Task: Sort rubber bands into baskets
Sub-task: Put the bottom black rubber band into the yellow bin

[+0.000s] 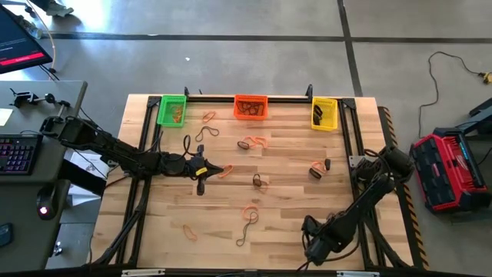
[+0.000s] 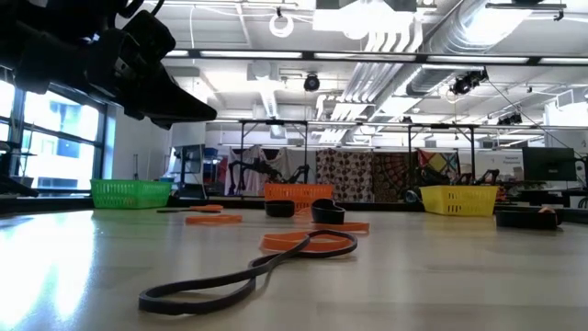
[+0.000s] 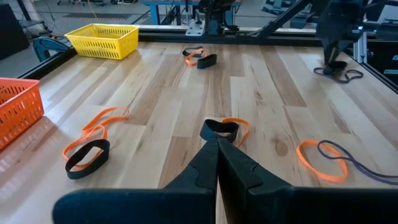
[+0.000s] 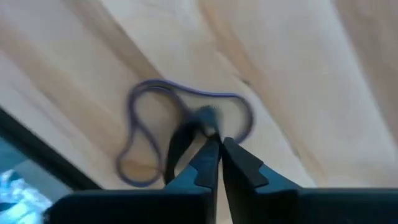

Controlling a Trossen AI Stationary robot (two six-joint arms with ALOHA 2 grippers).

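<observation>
The green basket (image 1: pixel 172 110), orange basket (image 1: pixel 250 107) and yellow basket (image 1: pixel 324 114) stand along the table's far edge, each with bands inside. Orange, brown and black rubber bands lie scattered on the wood. My left gripper (image 1: pixel 203 171) is shut and raised over the table's left middle, beside an orange band (image 1: pixel 224 171). In the left wrist view its tips (image 3: pixel 217 142) point toward a black and orange pair (image 3: pixel 221 129). My right gripper (image 4: pixel 215 142) is low at the near right (image 1: pixel 311 250), shut on a wide black band (image 4: pixel 180 121). My right gripper pinches the black band between its two fingertips, over a dark purple band. The fingers come from above, pointing down. The purple band's loops (image 3: pixel 339 74) lie on the table on either side of the fingers.
A long dark band (image 2: pixel 248 276) and an orange one (image 2: pixel 303 241) lie near the front middle. More bands lie at mid table (image 1: pixel 254 143) and right of centre (image 1: pixel 319 169). Black frame rails (image 1: pixel 350 146) run along the table's sides and far edge.
</observation>
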